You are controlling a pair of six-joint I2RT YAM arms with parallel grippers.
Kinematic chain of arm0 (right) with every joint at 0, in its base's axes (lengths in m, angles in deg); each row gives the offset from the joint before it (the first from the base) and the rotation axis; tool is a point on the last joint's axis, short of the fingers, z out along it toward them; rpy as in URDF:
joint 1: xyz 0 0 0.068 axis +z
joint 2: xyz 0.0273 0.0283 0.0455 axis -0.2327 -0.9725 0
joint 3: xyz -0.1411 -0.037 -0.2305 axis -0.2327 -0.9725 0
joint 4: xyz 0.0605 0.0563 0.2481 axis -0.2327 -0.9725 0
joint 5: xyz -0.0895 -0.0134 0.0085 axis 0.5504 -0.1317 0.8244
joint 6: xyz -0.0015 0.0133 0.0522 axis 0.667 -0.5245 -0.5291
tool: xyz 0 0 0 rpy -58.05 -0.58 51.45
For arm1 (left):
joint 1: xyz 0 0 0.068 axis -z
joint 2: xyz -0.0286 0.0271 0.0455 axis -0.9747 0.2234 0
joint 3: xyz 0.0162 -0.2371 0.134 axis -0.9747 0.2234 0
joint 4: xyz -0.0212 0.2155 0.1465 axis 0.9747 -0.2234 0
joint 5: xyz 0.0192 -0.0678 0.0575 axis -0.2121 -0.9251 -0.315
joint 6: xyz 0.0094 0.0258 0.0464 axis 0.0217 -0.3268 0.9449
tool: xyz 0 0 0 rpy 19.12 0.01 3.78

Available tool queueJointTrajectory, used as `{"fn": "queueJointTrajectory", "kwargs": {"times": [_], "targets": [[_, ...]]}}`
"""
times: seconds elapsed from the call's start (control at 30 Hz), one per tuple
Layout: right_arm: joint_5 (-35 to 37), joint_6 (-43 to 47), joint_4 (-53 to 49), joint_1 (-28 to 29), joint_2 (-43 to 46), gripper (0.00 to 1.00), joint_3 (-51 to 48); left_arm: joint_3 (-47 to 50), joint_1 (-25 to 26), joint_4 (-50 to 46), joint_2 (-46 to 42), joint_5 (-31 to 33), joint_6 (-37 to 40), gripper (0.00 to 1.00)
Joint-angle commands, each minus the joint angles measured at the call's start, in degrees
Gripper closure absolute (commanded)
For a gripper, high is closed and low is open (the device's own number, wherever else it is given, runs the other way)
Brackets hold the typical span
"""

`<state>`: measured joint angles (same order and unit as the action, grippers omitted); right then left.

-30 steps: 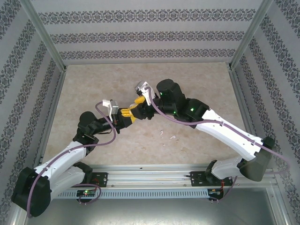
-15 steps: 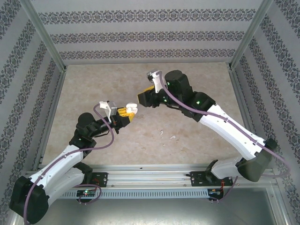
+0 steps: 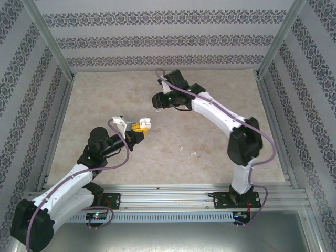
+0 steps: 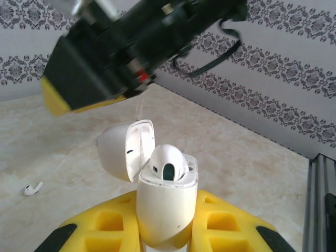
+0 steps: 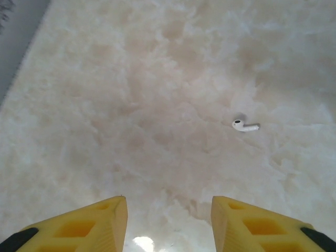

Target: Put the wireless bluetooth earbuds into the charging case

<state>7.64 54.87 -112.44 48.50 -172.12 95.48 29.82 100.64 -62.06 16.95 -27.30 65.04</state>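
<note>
Fetching another earbud [image 5: 245,125]: left jaws pinch the open charging case [image 4: 167,210], right jaws spread empty. Next needs a descent onto it.

The left hand [image 4: 166,230] clamps the open charging case [image 4: 167,206], an earbud [image 4: 167,164] seated inside; a second earbud [image 4: 32,188] lies on the bench [image 4: 68,147].
</note>
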Motion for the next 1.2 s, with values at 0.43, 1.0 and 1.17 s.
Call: {"fn": "queueJointTrajectory", "kwargs": {"times": [0.43, 1.0, 1.17], "targets": [[0.4, 12.3, -17.1, -1.9, -34.7, 0.54, 38.8, 1.8, 0.0, -1.1, 0.3, 1.2, 1.6, 1.00], [1.9, 18.2, -21.0, -2.0, -42.1, 0.53, 43.9, 2.6, 0.0, 0.9, 2.2, 1.0, 1.3, 1.00], [3.0, 19.4, -22.0, -1.9, -41.9, 0.54, 43.3, 2.8, 0.0, 1.3, 2.1, 0.9, 1.1, 1.00]]}}
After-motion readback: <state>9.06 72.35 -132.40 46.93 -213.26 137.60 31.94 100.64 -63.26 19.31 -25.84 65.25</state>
